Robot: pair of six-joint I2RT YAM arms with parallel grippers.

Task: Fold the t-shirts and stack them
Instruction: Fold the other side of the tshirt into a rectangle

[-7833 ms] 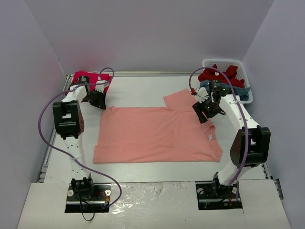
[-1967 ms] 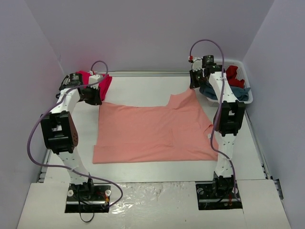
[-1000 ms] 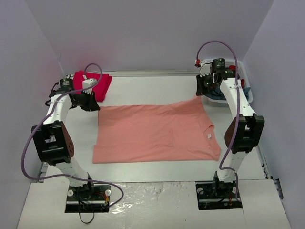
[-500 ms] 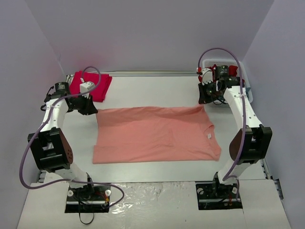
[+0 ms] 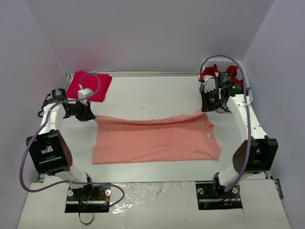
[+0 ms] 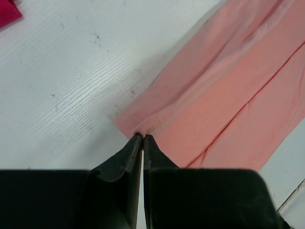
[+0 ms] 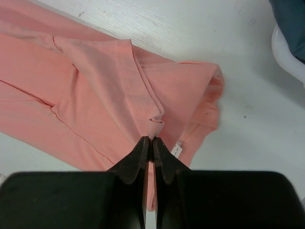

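A salmon-orange t-shirt (image 5: 157, 138) lies spread across the middle of the table, its far edge lifted and pulled toward the near side. My left gripper (image 5: 90, 117) is shut on the shirt's far left corner (image 6: 143, 128). My right gripper (image 5: 206, 109) is shut on the far right corner by the collar (image 7: 155, 121). A folded crimson red t-shirt (image 5: 88, 86) rests at the back left. More red (image 5: 224, 74) and teal-blue (image 7: 290, 19) t-shirts lie in the basket at the back right.
The white slotted basket (image 5: 245, 90) stands at the back right corner, close behind my right arm. Grey walls close in the table on three sides. Bare table shows behind the salmon shirt (image 5: 152, 95).
Both grippers have drawn the shirt's far edge toward the near side, so the cloth now covers a narrower strip. Both arms have swung nearer and outward.
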